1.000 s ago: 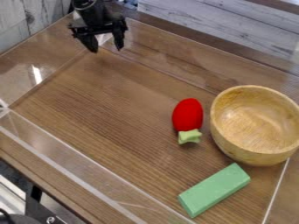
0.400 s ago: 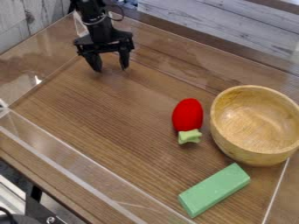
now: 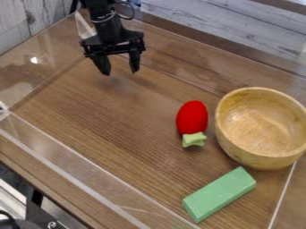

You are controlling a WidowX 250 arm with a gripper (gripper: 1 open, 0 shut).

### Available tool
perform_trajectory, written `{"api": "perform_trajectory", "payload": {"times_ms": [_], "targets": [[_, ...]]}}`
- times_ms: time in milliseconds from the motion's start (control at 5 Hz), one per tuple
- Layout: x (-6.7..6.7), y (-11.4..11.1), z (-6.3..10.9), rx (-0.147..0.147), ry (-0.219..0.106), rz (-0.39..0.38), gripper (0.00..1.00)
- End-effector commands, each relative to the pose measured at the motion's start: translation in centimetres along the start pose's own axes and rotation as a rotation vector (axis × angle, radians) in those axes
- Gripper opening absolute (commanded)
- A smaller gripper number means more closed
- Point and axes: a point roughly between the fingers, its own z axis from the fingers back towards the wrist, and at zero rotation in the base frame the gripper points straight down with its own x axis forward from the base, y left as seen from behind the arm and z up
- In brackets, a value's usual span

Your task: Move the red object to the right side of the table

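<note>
From here I see bare wood on the table [image 3: 114, 134] running from the gripper [image 3: 117, 64] at the far edge down to the near edge. The wooden bowl [image 3: 259, 127] blocks the right edge, with the red object [image 3: 191, 118] just beside it. The green block [image 3: 220, 194] obstructs the near right corner; a narrow passage lies between block and bowl.

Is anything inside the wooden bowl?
Nothing shows inside the wooden bowl: its bare inner floor and most of the inner wall are visible. What lies underneath it, between its base and the table, is covered and can't be seen.
</note>
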Motion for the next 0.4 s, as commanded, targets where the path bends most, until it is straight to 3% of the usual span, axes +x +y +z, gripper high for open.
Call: {"api": "perform_trajectory", "payload": {"times_ms": [0,200], "targets": [[0.8,-1.1,3.2,-0.017,-0.052,-0.073,1.0],[-0.8,-1.7,2.9,-0.015,-0.029,-0.054,1.0]]}}
